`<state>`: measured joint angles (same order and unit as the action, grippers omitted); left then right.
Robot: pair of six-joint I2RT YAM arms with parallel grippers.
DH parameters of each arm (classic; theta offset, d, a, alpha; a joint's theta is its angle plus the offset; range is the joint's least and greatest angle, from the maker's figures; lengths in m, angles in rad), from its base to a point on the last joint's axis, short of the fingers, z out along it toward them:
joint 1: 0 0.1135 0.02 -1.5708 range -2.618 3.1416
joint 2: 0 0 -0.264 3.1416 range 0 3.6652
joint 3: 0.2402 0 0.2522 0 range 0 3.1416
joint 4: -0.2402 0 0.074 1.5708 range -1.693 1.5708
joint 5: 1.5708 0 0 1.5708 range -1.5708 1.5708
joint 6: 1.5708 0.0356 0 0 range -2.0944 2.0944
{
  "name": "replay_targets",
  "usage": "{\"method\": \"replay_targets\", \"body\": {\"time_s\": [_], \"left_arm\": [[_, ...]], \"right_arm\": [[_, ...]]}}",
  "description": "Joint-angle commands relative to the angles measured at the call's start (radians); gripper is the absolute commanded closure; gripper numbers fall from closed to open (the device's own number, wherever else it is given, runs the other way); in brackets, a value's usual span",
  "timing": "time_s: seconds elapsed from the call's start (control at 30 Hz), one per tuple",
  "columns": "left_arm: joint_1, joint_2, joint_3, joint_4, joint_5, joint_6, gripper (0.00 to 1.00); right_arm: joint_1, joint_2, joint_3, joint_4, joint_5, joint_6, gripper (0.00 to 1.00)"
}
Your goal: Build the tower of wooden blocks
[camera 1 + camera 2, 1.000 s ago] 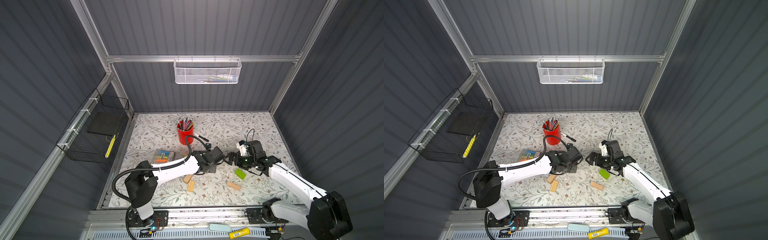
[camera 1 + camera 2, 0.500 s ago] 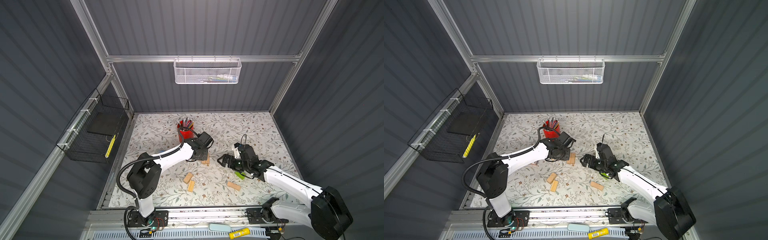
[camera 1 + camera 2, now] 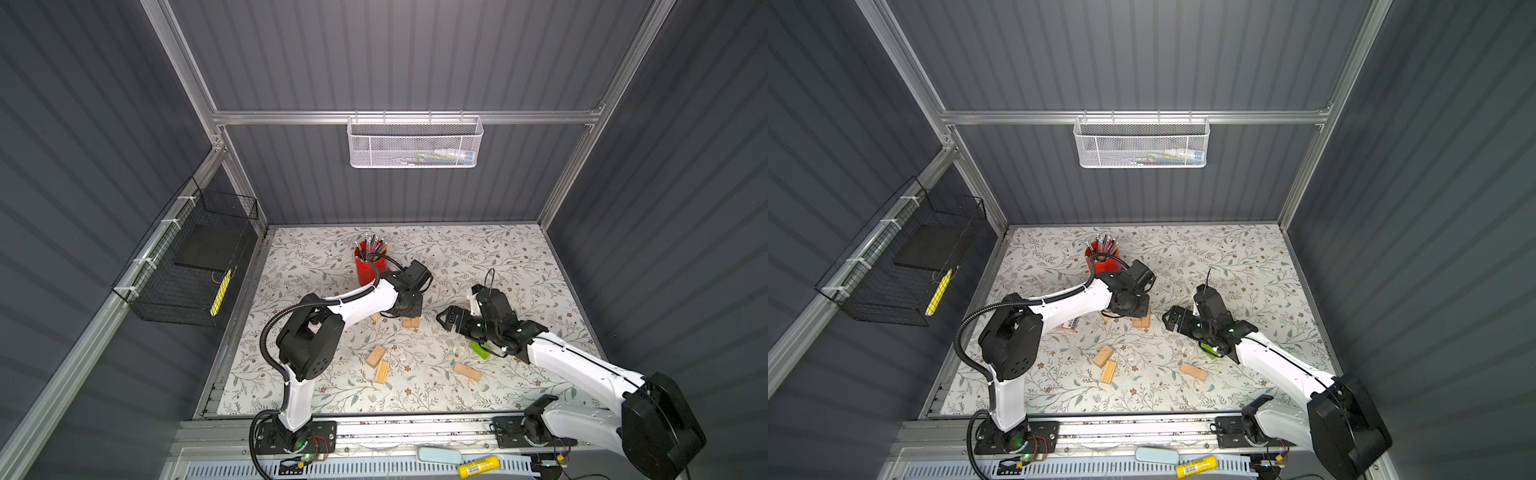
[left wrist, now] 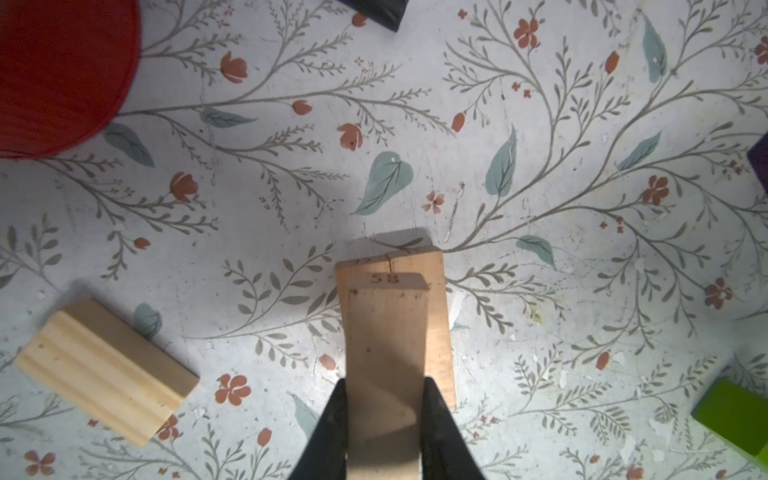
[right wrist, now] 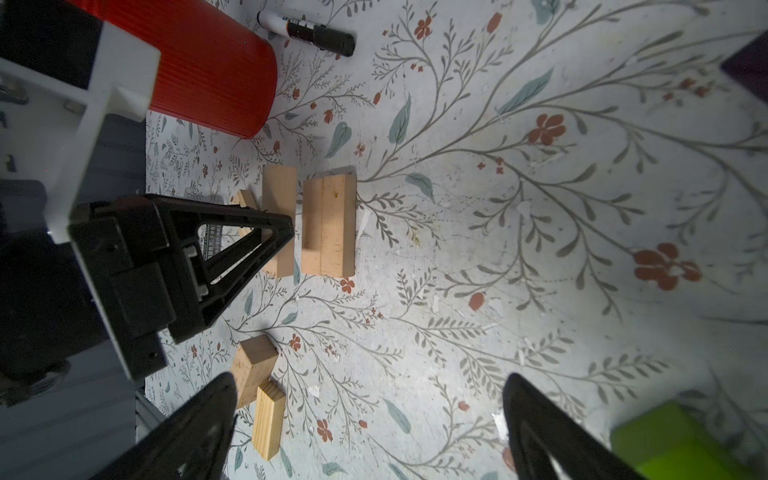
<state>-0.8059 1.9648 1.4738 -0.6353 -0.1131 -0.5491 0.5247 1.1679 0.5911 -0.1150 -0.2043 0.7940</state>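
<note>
Wood blocks (image 3: 382, 371) lie spread on the flowery table (image 3: 498, 257). The tower (image 5: 328, 224) so far is two pale blocks lying side by side near the middle of the table, a bit in front of the red cup (image 3: 365, 270). The red cup is full of pencils (image 3: 374, 248). A white basket (image 3: 395, 145) hangs on the back wall with a few pens or tubes in it, too small to tell. A black wire basket (image 3: 187, 299) hangs on the left wall and holds a flat black thing (image 3: 205, 249) and a yellow thing (image 3: 220, 289).

Both wrist views show the purple block (image 5: 748, 70) at the edge of the picture; neither top view shows it. The right wrist view shows a black marker (image 5: 307, 35) lying by the red cup, and the top views do not. The green block (image 3: 478, 348) shows in both top views, half under the right arm.

The left claw (image 4: 384, 386) grips a single block (image 4: 386, 332), squeezed shut on its long sides. In the left wrist view the single block covers the tower; in the right wrist view a thin strip of table shows between them. The right claw (image 5: 370, 378) is spread wide and holds nothing. It hovers just right of the tower, near the green block.
</note>
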Motion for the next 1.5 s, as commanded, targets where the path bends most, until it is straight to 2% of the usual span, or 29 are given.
{"method": "replay_targets", "body": {"time_s": [0.0, 0.77, 1.47], "left_arm": [[-0.001, 0.027, 0.026, -0.028, 0.025, -0.004, 0.96], [-0.001, 0.085, 0.057, -0.042, 0.022, -0.078, 0.95], [-0.002, 0.088, 0.036, -0.047, 0.038, -0.115, 0.86]], "right_arm": [[0.003, 0.011, 0.003, 0.012, 0.013, 0.001, 0.01], [0.000, 0.012, -0.001, 0.011, 0.019, -0.008, 0.01], [0.000, 0.015, -0.004, 0.011, 0.018, -0.007, 0.01]]}}
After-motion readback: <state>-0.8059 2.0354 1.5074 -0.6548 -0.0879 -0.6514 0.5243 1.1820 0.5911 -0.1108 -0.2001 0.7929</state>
